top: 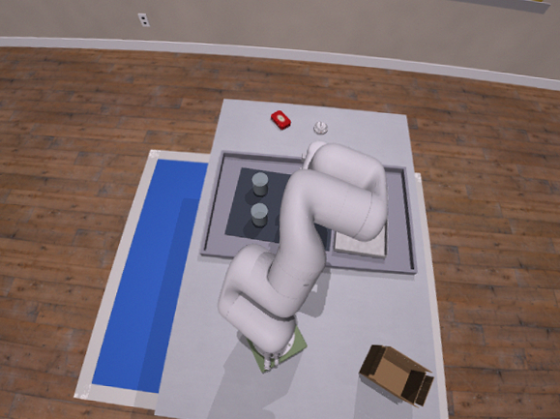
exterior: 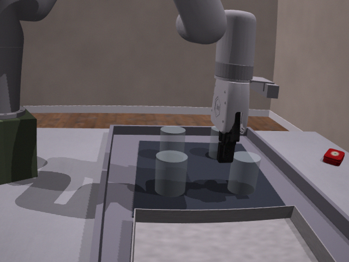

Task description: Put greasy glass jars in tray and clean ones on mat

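Note:
Several clear glass jars stand upright on the dark drying mat (exterior: 203, 174) inside a grey basin. In the exterior view they are the far left jar (exterior: 172, 139), the near left jar (exterior: 170, 172), the far right jar (exterior: 214, 142) and the near right jar (exterior: 244, 172). My gripper (exterior: 225, 158) is shut and empty. It hangs low between the two right jars, with its fingertips at the near right jar's upper left rim; I cannot tell whether they touch. The pale tray (exterior: 222, 239) lies in front of the mat. From above, the arm hides the right jars and the gripper; two jars (top: 260, 183) (top: 258, 214) show.
The basin has a raised rim all around (exterior: 281, 166). A red box (exterior: 334, 156) and a small white object (top: 320, 126) lie on the table beyond it. An open cardboard box (top: 396, 374) lies at the table's near right. A blue panel (top: 145, 272) runs along the left.

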You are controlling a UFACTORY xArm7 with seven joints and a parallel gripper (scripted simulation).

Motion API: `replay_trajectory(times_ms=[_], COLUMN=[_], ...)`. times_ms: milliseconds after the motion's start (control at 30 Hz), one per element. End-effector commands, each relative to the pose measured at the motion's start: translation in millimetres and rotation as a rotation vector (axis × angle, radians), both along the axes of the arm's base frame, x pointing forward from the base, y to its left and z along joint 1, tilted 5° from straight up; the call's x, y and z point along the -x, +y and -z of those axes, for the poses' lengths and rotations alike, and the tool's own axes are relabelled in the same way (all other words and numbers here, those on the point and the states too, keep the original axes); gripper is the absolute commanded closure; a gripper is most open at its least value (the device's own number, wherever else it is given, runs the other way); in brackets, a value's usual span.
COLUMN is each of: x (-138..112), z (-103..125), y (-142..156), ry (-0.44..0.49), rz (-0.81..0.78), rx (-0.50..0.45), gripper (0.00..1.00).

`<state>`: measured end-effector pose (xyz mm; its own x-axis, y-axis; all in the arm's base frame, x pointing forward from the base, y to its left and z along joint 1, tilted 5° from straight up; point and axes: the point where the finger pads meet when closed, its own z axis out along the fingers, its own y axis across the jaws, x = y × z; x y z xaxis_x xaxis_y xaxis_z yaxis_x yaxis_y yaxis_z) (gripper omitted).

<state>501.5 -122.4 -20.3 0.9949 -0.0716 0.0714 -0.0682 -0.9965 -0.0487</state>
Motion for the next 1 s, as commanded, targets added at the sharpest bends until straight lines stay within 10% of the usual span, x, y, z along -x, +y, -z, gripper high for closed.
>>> replay_trajectory(times_ms=[0,967], x=[2,24], z=[0,8], y=[0,2], ry=[-0.003,-0.003], rz=[0.000,0.000], rx=[0.001,0.001], gripper=[1.00,1.00])
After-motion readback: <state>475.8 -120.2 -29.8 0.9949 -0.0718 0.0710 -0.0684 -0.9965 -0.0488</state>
